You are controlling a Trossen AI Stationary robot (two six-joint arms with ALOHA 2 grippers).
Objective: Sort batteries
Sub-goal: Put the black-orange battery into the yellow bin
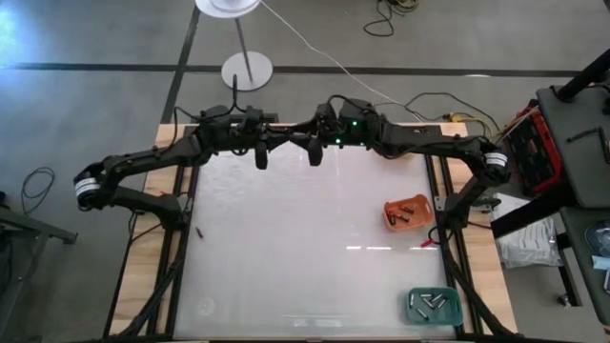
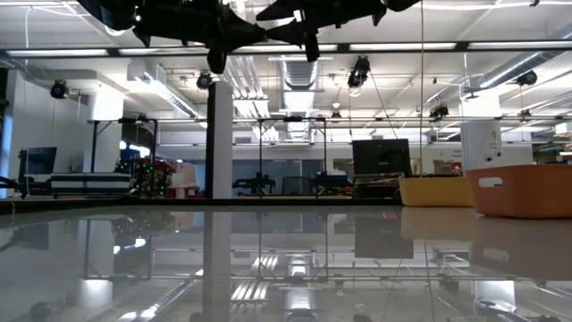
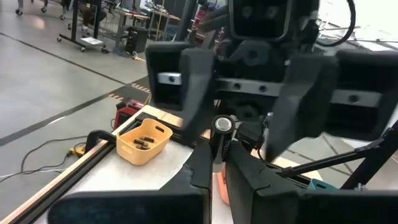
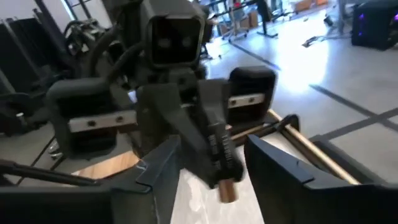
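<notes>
My left gripper (image 3: 221,163) is shut on one battery (image 3: 222,140), a small dark cylinder with a silvery end and a copper end (image 4: 228,190). It hangs high over the far middle of the table (image 1: 262,157). My right gripper (image 4: 214,158) faces it there (image 1: 315,152), open. In the right wrist view its two fingers stand on either side of the battery, and I see no touch. More batteries lie in the orange tray (image 1: 407,213) and the green tray (image 1: 431,305). My left gripper pinches the battery's dark body (image 3: 222,149) between its two fingers. The battery sticks out past the fingertips, copper end (image 4: 228,190) toward my right gripper. It is lifted clear, well above the table.
The orange tray sits by the table's right edge and the green tray in the near right corner. One small dark stray piece (image 1: 200,232) lies near the left edge. Cables and a lamp base (image 1: 247,70) lie beyond the far edge. The white table top (image 1: 305,248) is bare in the middle.
</notes>
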